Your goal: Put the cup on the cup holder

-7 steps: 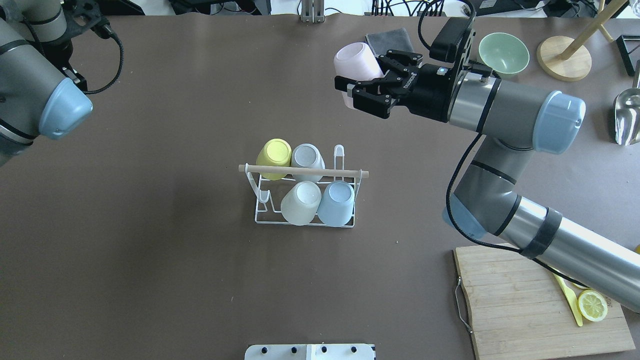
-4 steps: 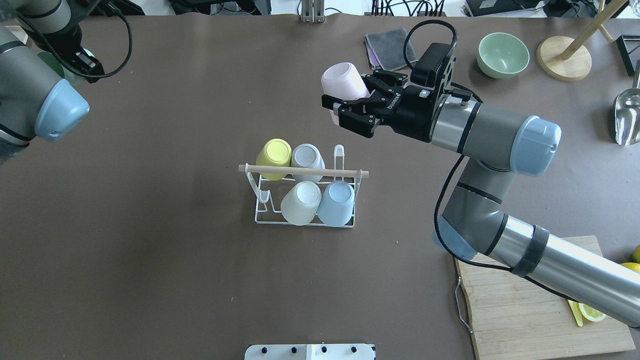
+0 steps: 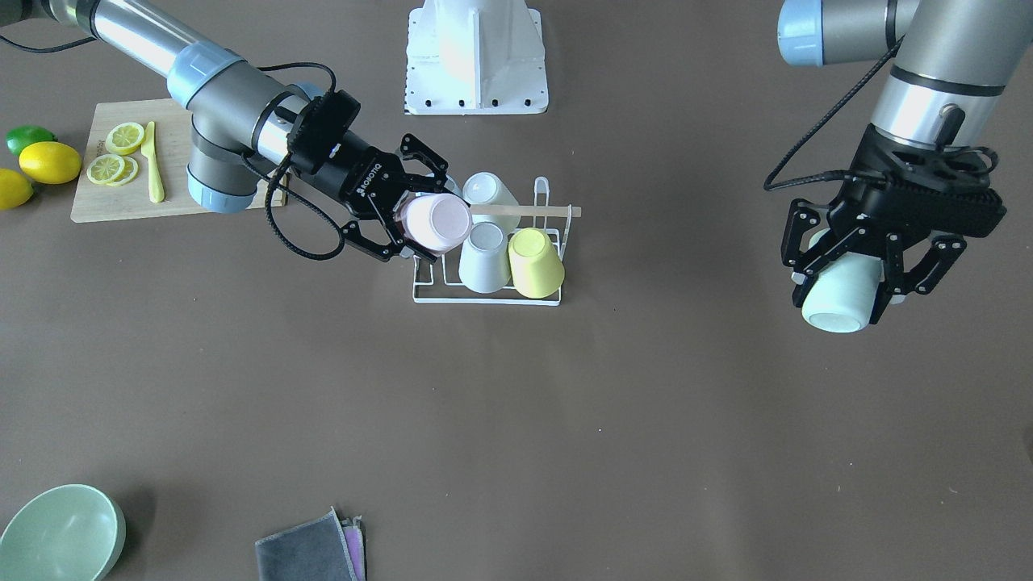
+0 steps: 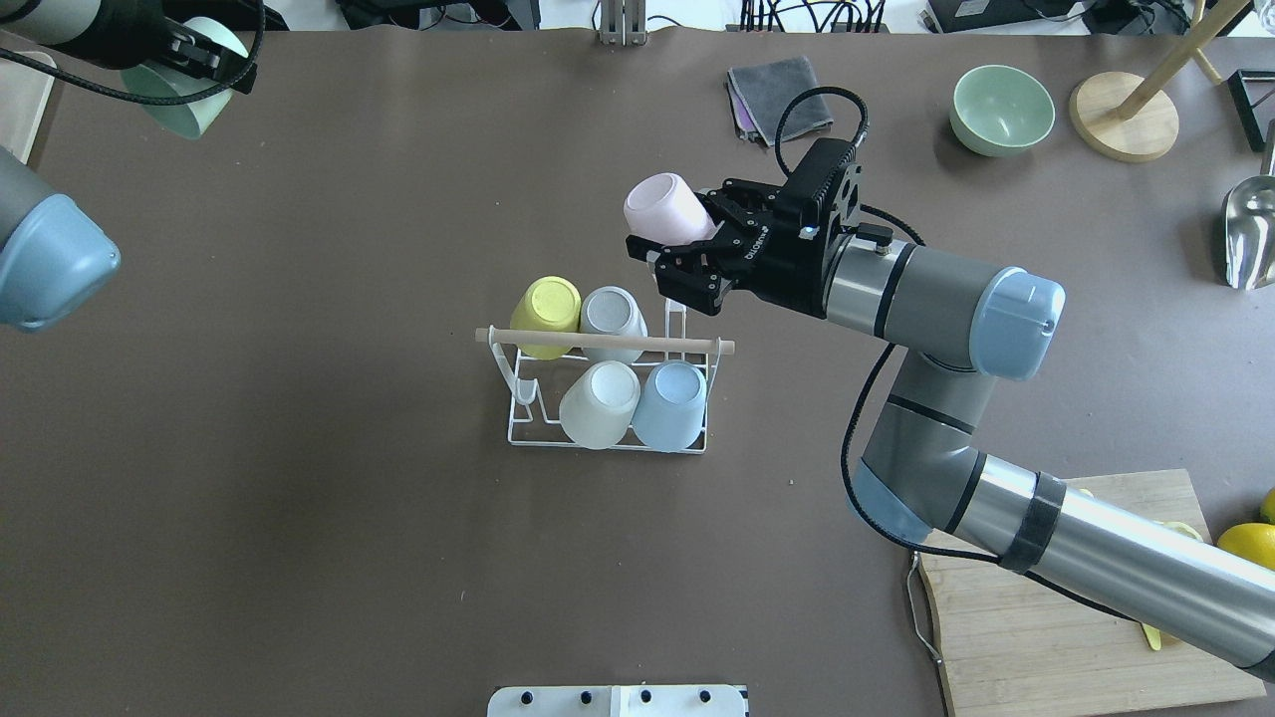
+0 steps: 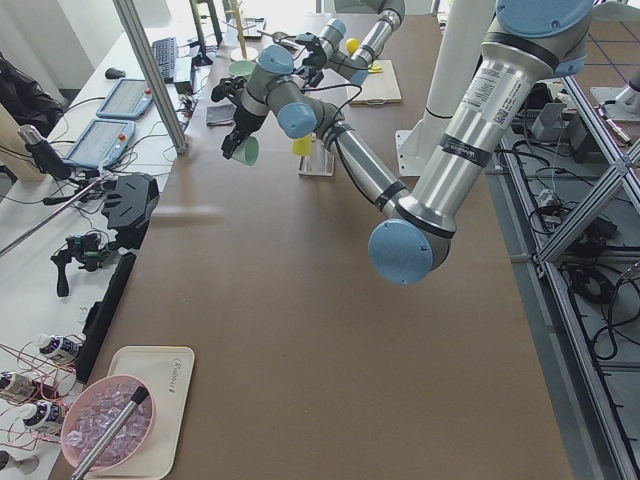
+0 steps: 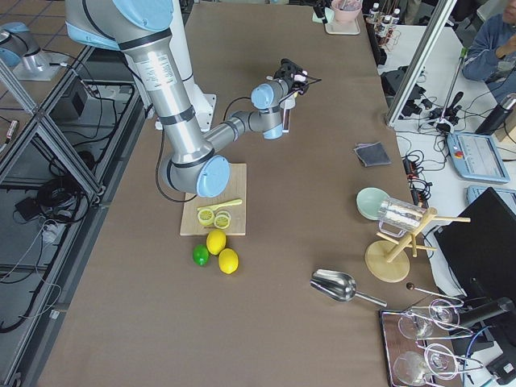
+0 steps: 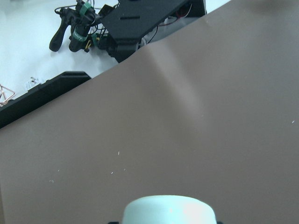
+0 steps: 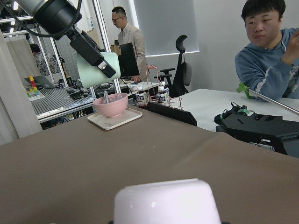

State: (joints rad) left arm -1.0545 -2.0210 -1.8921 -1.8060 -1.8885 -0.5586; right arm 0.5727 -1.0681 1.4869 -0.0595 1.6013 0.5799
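The cup holder (image 4: 518,396), a white wire rack with a wooden rod handle, stands mid-table and holds yellow, grey, white and light blue cups. It also shows in the front view (image 3: 428,292). My right gripper (image 4: 679,237) is shut on a pink cup (image 4: 662,207), tilted, just above and behind the rack's right end. In the front view this gripper (image 3: 403,206) and the pink cup (image 3: 437,222) overlap the rack's end. My left gripper (image 3: 871,260) is shut on a mint green cup (image 3: 839,292), high at the far left, away from the rack. The mint cup also shows overhead (image 4: 184,100).
A wooden cutting board (image 3: 113,198) with lemon slices and a yellow knife lies by my right arm, lemons and a lime beside it. A green bowl (image 4: 1001,108), a grey cloth (image 4: 777,95), a wooden stand (image 4: 1126,115) and a metal scoop (image 4: 1250,234) lie at the far right.
My right gripper has carried the pink cup left and nearer, up to the rack's back right corner. My left arm has swung away, bringing the mint cup into view at the top left.
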